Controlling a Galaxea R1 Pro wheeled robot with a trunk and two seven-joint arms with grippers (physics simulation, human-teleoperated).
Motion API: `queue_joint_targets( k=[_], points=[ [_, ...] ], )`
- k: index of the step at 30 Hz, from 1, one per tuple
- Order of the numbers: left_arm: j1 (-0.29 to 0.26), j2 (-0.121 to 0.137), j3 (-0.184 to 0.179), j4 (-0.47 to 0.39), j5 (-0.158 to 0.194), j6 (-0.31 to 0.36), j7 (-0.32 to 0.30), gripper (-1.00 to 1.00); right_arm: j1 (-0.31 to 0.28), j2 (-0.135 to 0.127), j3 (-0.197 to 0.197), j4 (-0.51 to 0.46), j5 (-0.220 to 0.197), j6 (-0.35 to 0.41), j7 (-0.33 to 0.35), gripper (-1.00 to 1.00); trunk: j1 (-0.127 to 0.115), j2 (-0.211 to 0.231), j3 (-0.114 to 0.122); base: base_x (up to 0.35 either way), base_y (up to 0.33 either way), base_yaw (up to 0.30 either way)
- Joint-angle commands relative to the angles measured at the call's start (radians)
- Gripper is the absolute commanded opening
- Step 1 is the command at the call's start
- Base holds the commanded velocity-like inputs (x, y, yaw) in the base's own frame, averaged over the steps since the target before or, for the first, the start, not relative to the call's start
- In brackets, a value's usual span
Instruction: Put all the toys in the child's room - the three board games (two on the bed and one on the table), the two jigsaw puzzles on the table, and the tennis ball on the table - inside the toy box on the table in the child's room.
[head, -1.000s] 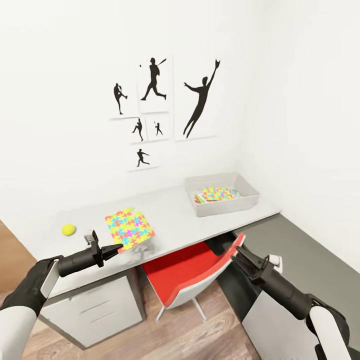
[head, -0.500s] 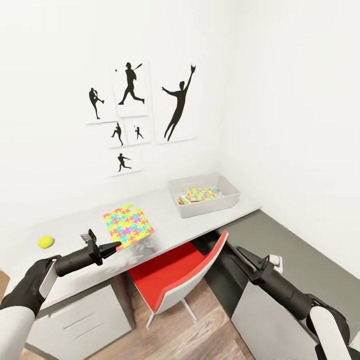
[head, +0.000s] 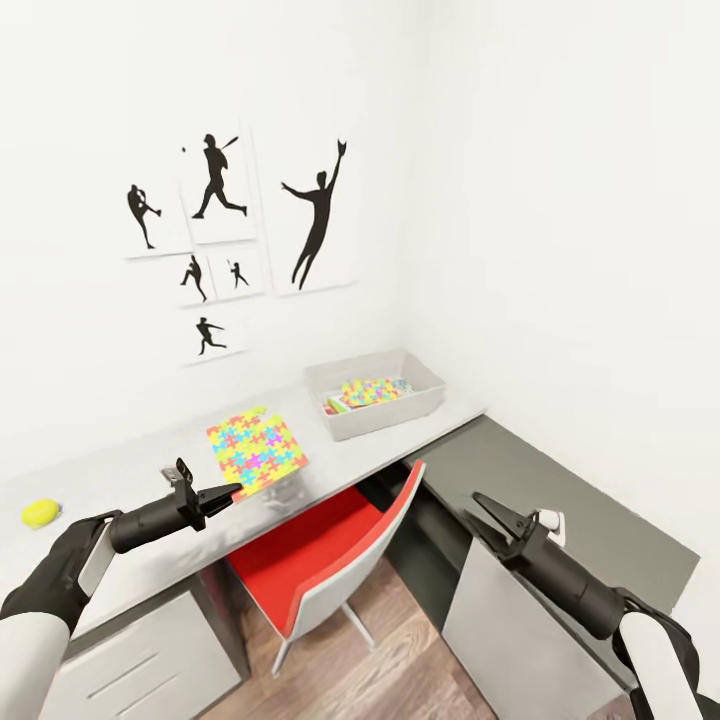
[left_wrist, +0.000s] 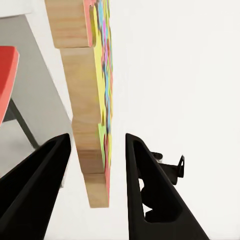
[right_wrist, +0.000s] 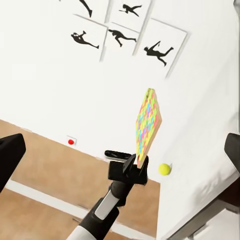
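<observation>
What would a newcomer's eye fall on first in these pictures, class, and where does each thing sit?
First, the bright jigsaw puzzle held at one edge by the left gripper, lifted over the pale table. Next, the black baseball-player silhouettes on the white wall, and the red chair tucked under the table. The toy box at the table's far end already holds colourful toys.

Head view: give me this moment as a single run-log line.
left claw: shut on jigsaw puzzle, held above table | right claw: open, empty | toy box: holds toys | tennis ball: on table
</observation>
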Motion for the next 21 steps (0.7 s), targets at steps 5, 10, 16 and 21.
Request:
queue_joint_targets(
  k=[5,10,16,21],
  points=[
    [0.000,0.000,0.000,0.000,0.002,0.010,-0.003,-1.00,-0.001,0.000,-0.001,0.001,0.001,0.005,0.003,1.00,0.001,-0.002,0.004,0.000,0.000,-0.220],
    [0.000,0.000,0.000,0.000,0.002,0.010,-0.003,-1.00,-0.002,0.000,-0.001,0.001,0.001,0.005,0.003,1.00,0.001,-0.002,0.010,0.000,0.000,-0.220],
    [0.000,0.001,0.002,0.000,0.001,0.010,-0.003,-1.00,-0.001,0.000,0.001,0.001,0.001,0.005,0.002,1.00,0.001,-0.002,0.017,0.000,0.000,-0.212],
    [0.000,0.012,0.006,0.000,0.003,0.010,-0.004,-1.00,-0.001,0.000,0.002,0.000,0.001,0.005,0.002,1.00,0.001,-0.002,0.019,0.062,0.031,-0.065]
  ],
)
